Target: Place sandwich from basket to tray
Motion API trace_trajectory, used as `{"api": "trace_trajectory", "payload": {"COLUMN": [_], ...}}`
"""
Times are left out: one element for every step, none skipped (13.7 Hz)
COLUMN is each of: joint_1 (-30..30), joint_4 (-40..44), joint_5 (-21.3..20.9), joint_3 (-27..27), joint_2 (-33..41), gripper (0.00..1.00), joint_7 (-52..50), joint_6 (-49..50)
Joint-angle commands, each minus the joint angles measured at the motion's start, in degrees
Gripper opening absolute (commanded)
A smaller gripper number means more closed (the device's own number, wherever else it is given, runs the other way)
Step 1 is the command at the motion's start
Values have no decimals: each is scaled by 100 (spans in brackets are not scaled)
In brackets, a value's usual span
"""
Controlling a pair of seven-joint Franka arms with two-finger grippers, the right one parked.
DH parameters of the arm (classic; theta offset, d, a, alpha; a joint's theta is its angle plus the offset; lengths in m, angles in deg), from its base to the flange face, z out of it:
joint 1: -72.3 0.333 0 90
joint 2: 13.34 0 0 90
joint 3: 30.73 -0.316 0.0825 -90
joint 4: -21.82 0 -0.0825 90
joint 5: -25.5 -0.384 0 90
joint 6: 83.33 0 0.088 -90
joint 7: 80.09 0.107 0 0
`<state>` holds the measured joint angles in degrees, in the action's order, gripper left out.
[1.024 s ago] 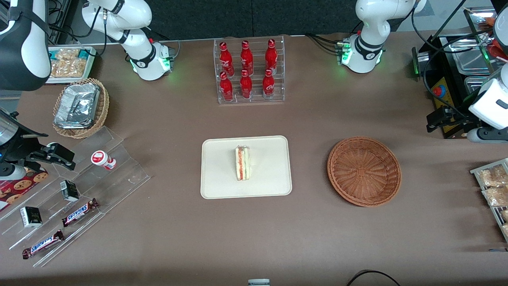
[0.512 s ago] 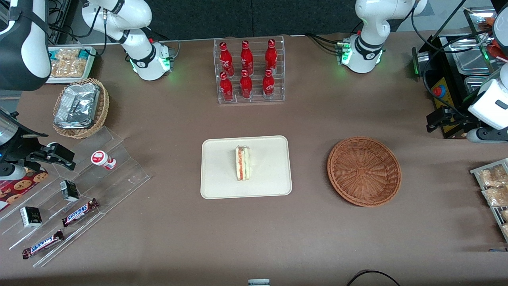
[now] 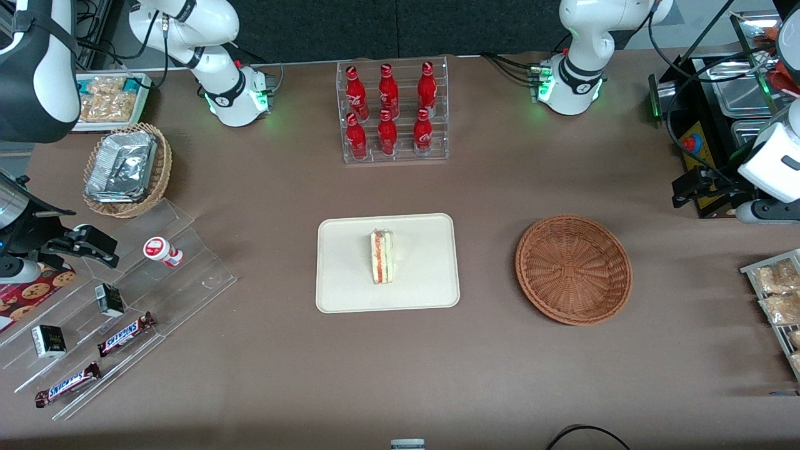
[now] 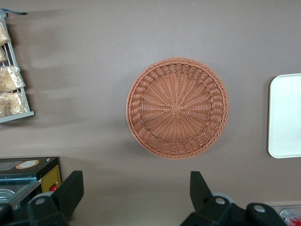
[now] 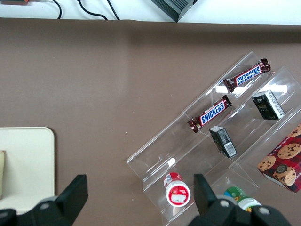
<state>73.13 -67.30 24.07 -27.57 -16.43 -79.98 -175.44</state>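
The sandwich stands on its edge in the middle of the cream tray, its red and green filling facing up. The reddish-brown wicker basket beside the tray is empty; it also shows in the left wrist view, with a corner of the tray. My left gripper hangs high above the table at the working arm's end, off to the side of the basket and farther from the front camera. It is open and empty.
A clear rack of red cola bottles stands farther from the front camera than the tray. Trays of packaged snacks and a black box with metal pans lie toward the working arm's end. An acrylic stand with Snickers bars lies toward the parked arm's end.
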Motion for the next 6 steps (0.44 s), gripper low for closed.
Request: {"api": "trace_trajectory", "payload": {"joint_1": [-57, -57, -65, -66, -66, -66], "joint_4": [315, 325, 325, 334, 334, 334], "joint_5": [28, 37, 28, 37, 28, 28], "joint_3": [-34, -34, -26, -8, 1, 18], "joint_2": [36, 45, 45, 54, 54, 54], "gripper": [100, 100, 100, 100, 100, 100], "joint_7": [-20, -20, -20, -20, -20, -28], "joint_6": [149, 167, 167, 167, 176, 176]}}
